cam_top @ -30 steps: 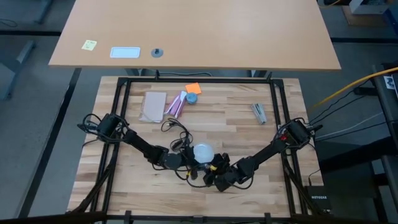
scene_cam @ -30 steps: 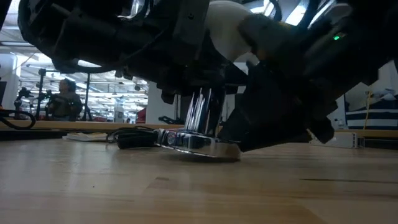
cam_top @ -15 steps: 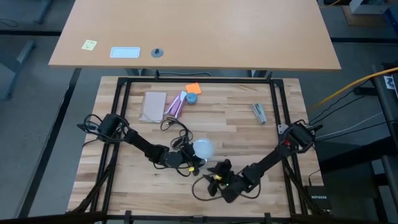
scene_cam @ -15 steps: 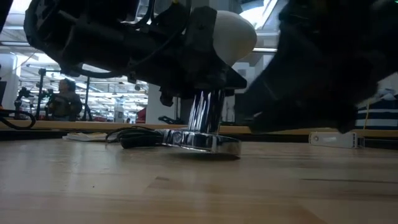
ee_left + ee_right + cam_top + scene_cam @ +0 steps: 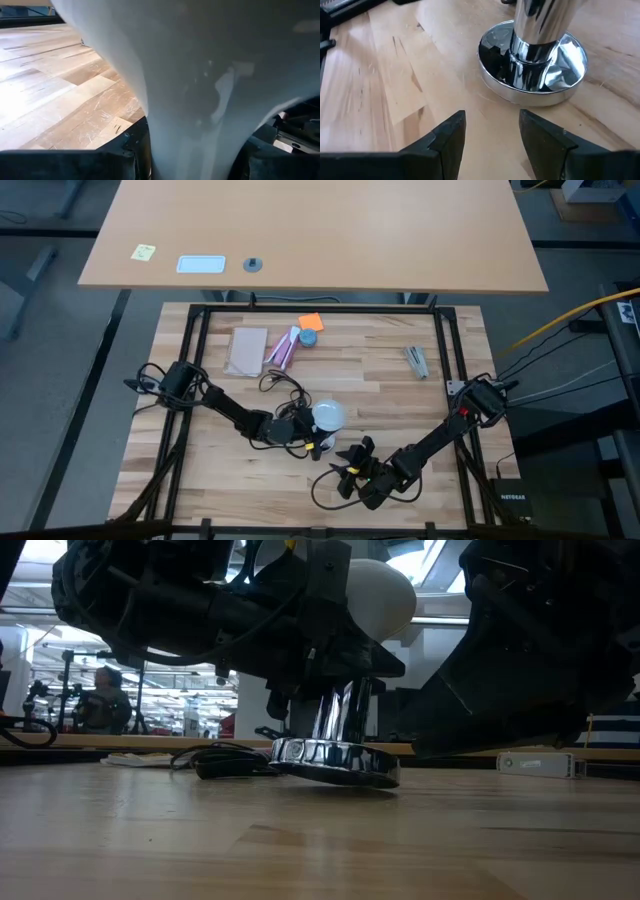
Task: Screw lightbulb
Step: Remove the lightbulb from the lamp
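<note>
Lightbulb (image 5: pixel 327 415) on socket (image 5: pixel 532 65) – table (image 5: pixel 400 405) centre – packet (image 5: pixel 283 347) behind.

A chrome socket base (image 5: pixel 532 70) is held tilted a little above the wooden table (image 5: pixel 380 90) just ahead of the right gripper. A pink-and-white packet (image 5: pixel 283 347), an orange note (image 5: pixel 311 322) and a brown card (image 5: pixel 246 351) lie well beyond both grippers.

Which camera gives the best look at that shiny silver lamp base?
The right wrist view: the silver base is at its upper right, disc and stem clear. The low view shows it side-on; from above it is partly hidden, and in the left wrist view fully.
</note>
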`<state>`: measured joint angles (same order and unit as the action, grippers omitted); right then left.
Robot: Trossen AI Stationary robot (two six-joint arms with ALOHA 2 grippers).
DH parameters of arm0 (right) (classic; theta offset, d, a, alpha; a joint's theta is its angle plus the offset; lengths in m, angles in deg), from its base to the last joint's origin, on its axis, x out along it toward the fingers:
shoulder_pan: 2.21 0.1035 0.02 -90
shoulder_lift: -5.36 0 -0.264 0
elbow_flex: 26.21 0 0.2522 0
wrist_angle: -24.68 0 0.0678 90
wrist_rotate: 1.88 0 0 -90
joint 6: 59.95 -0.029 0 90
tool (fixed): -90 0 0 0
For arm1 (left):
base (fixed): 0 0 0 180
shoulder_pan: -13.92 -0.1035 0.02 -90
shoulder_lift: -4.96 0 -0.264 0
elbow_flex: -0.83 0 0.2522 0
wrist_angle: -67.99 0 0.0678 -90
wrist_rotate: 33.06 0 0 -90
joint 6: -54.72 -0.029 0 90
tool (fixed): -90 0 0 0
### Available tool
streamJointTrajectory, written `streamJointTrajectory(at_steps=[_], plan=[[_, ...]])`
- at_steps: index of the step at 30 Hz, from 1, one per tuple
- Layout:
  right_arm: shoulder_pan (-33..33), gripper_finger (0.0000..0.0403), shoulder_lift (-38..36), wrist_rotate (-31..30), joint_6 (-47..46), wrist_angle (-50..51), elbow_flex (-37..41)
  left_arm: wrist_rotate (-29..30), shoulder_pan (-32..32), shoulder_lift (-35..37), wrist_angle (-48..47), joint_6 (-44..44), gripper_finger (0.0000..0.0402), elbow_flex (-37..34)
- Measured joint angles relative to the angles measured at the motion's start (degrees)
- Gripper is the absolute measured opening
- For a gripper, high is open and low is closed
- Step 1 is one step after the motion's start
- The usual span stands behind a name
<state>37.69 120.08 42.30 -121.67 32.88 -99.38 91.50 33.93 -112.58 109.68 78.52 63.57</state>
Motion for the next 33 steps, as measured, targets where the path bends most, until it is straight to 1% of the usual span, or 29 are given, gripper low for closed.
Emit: streamJointTrajectory(at_steps=[4, 8, 15, 19, 23, 25, 28, 33], plan=[[0.0, 0.0188, -0.02, 0.37, 1.89, 0.47, 0.03, -0.15, -0.28, 0.0, 0.17, 0.08, 0.0153, 0.0], [-0.02, 0.0188, -0.02, 0.34, 2.2, 3.23, 0.03, -0.44, -0.31, -0.1, 1.79, -0.18, 0.0153, -0.07], [-0.04, 0.0188, -0.07, 0.33, 2.91, 4.65, 0.06, -0.7, -0.26, -0.22, 3.16, -7.53, 0.0153, -0.11], [-0.07, 0.0188, -0.09, 0.31, 7.34, 5.51, 0.06, -0.71, -1.74, -0.22, 3.7, -10.71, 0.0153, -0.11], [0.12, 0.0188, -0.39, 0.39, 8.07, 8.12, 0.06, -0.34, -3.81, -0.24, 4.85, -9.33, 0.0153, -0.15], [0.38, 0.0188, -1.44, 0.3, 7.81, 10.98, 0.08, -0.29, -4.66, -0.24, 5.08, -8.15, 0.0153, -0.15], [1.32, 0.0188, -3.92, -1.04, 4.06, 20.0, 0.07, -0.57, -5.56, -0.24, 5.44, -6.47, 0.0153, -0.15], [2.76, 0.0188, -7.98, -4.64, -6.54, 40.14, 0.08, -7.14, -5.19, -0.24, 7.26, -7.97, 0.0153, 0.33]])
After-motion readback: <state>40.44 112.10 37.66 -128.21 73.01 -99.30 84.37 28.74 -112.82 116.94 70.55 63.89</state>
